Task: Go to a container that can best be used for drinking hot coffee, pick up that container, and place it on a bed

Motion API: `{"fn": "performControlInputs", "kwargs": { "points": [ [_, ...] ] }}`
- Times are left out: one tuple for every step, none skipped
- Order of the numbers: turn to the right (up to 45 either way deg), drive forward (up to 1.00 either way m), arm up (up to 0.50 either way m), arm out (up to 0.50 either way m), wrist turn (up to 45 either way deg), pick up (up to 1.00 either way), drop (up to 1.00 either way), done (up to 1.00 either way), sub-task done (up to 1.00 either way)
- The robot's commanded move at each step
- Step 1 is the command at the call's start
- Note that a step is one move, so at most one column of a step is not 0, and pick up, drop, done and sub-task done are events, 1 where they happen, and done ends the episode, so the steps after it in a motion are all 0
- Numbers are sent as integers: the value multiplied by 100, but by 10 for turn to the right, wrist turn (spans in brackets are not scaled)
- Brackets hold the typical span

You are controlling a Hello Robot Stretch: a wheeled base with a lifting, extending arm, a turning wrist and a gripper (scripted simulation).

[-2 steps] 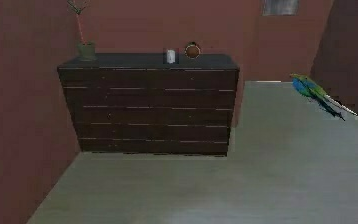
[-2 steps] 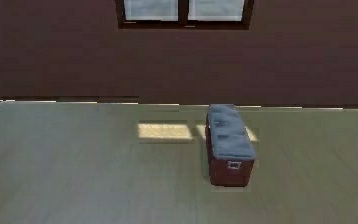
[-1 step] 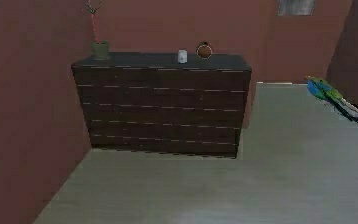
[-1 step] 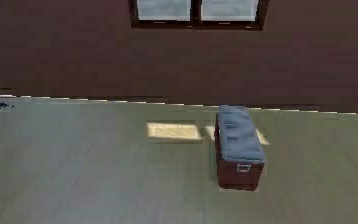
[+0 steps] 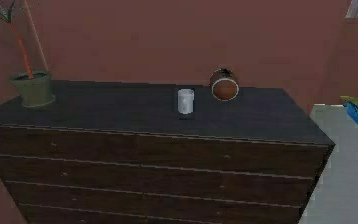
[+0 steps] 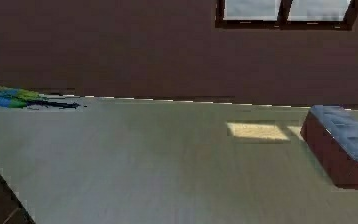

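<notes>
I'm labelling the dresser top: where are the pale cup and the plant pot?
pale cup (image 5: 186,101), forward view, middle of its side.
plant pot (image 5: 34,91), forward view, its front wall.

You have a dark dresser (image 5: 157,150) across the lower part of the forward view. It looks like wood, with a smooth, matt top and dull brown drawer fronts. At the centre of its top, the small pale cup (image 5: 186,101) looks smooth with a slight sheen. The green pot (image 5: 34,90) at upper left looks matt. In the arm side view, your floor (image 6: 167,150) is pale, smooth and matt.
</notes>
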Motion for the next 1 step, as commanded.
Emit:
{"fn": "performControlInputs", "kwargs": {
  "points": [
    [-120,0,0,0,0,0,0,0,0]
  ]
}}
